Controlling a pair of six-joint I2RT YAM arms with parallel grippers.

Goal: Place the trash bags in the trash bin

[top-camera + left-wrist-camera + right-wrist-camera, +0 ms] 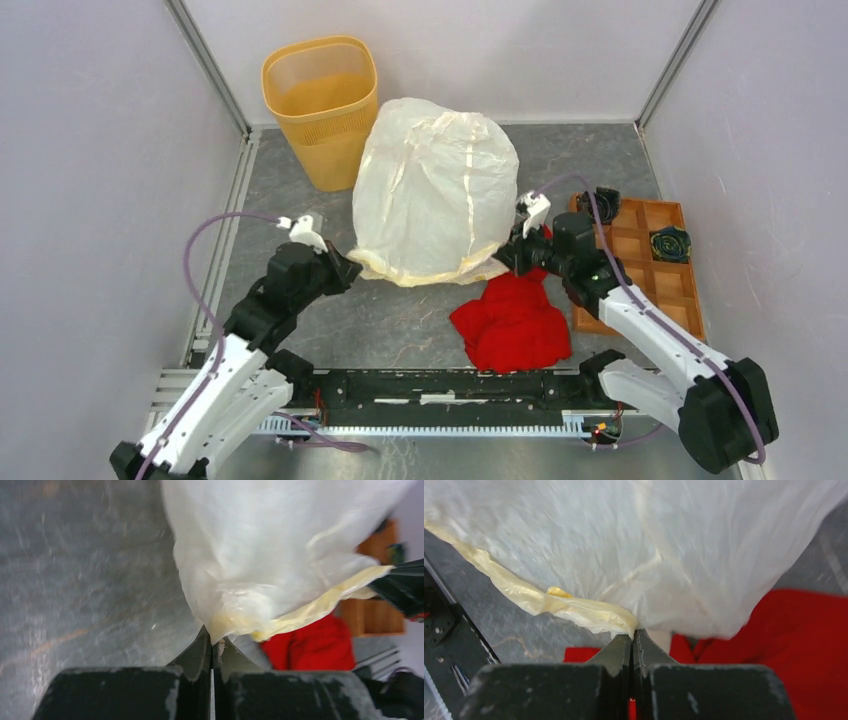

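Note:
The cream-white translucent trash bag (435, 190) is puffed up and held over the table's middle, its rolled rim along the near side. My left gripper (345, 268) is shut on the bag's near left rim; the left wrist view shows the film (280, 555) pinched at the fingertips (212, 641). My right gripper (512, 252) is shut on the near right rim, with the film (664, 545) pinched at its tips (632, 636). The yellow-orange trash bin (322, 108) stands upright at the back left, just left of the bag, its mouth open.
A red cloth heap (513, 322) lies on the table under and in front of the right gripper. A brown wooden compartment tray (645, 262) with dark small items sits at the right. Grey walls close in the left, right and back sides.

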